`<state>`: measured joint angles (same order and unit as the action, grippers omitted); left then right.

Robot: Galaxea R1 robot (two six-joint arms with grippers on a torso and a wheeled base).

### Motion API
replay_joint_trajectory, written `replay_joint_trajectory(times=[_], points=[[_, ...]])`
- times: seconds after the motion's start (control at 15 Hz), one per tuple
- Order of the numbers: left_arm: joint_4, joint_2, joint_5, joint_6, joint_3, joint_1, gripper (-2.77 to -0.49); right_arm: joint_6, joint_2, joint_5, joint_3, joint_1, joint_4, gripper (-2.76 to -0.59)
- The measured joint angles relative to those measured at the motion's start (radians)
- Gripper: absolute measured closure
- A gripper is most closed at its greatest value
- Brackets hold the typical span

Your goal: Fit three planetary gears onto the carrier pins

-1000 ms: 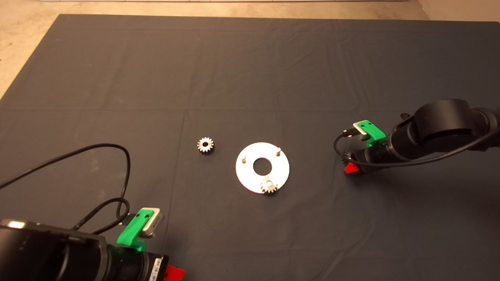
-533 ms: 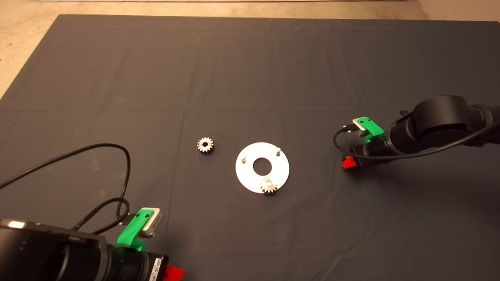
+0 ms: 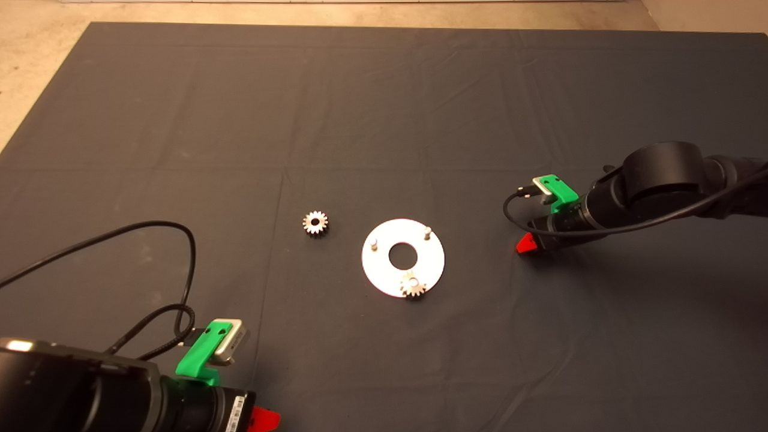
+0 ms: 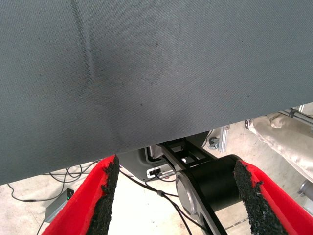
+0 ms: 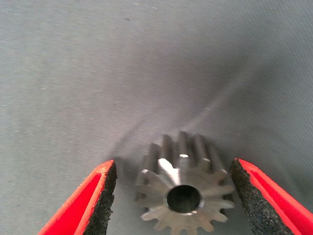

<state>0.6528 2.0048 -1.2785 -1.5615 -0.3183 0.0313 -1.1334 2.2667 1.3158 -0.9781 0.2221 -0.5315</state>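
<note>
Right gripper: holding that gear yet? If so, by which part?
Nothing held. The right gripper is open with a planetary gear between its pads on the mat, gaps both sides. The left gripper is parked open, empty.

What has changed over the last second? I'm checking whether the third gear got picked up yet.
The right gripper slid a little further left, toward the carrier plate, and its open fingers now straddle the third gear, not yet clamped. The gear left of the plate, the seated gear, the two bare pins and the parked left gripper stayed put.
</note>
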Motion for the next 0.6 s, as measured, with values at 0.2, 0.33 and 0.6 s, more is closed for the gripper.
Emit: replay_joint_trajectory(times=[0.2,0.33,0.6], points=[[0.0,0.0,0.0,0.0,0.0,0.0,-1.63,0.003,0.0,-0.001,0.0,0.0,0.0,-1.59],[0.0,0.0,0.0,0.0,0.0,0.0,-1.63,0.006,0.0,0.0,-0.001,0.0,0.0,-1.41],[0.0,-0.002,0.0,0.0,0.0,0.0,-1.63,0.008,-0.001,0.005,-0.002,0.0,0.0,-1.21]])
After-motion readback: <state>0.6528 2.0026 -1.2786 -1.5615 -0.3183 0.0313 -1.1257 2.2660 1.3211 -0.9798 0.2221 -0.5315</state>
